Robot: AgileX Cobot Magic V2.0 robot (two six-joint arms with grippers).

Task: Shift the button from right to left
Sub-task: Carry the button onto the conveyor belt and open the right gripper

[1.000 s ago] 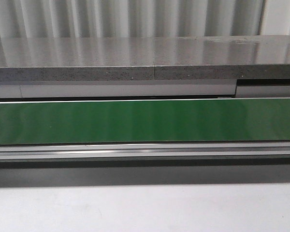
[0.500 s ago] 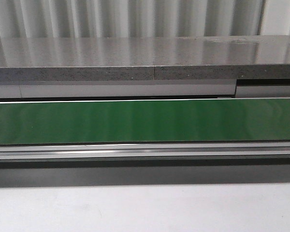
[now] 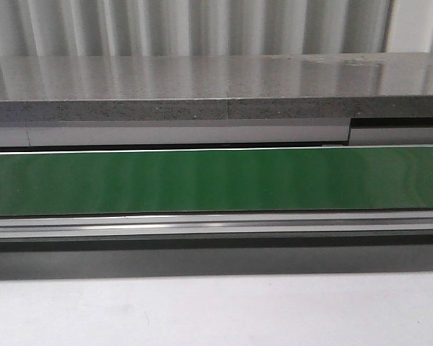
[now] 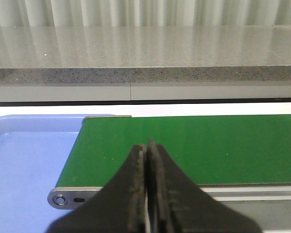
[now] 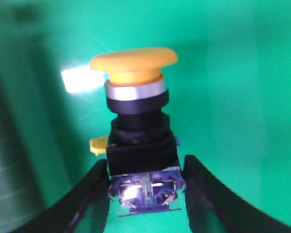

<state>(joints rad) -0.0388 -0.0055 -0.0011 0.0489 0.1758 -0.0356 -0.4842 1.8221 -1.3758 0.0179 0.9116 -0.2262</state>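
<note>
Left side first. Left end effector point(image 4: 146, 194): its two dark fingers are pressed together, clenched, nothing between them. It hangs over the near edge of the green conveyor belt point(image 4: 194, 145), close to the belt's left end, where a metal end bracket point(image 4: 68, 198) shows. Just beside that end sits a pale blue tray point(image 4: 24, 165), its rim touching or nearly touching the belt frame; cannot tell which. Behind the belt runs a grey speckled stone ledge point(image 4: 145, 53), with ribbed white wall panels above.

Front view: the belt point(image 3: 216, 180) crosses the whole frame, an aluminium rail point(image 3: 216, 225) along its near side, white table point(image 3: 216, 310) in front. Neither arm nor the button shows here.

Right side. The button point(image 5: 136, 126) lies between the fingers of the right end effector point(image 5: 145, 187). Yellow-orange mushroom cap points away from the wrist, then a silver ring, black collar and a blocky base with metal terminals nearest the palm. The two black fingers point(image 5: 203, 194) flank the base, tight against its sides: grasping the button. Green belt surface fills the background behind it; whether the button rests on it or is lifted clear, cannot tell. View is somewhat blurred.
</note>
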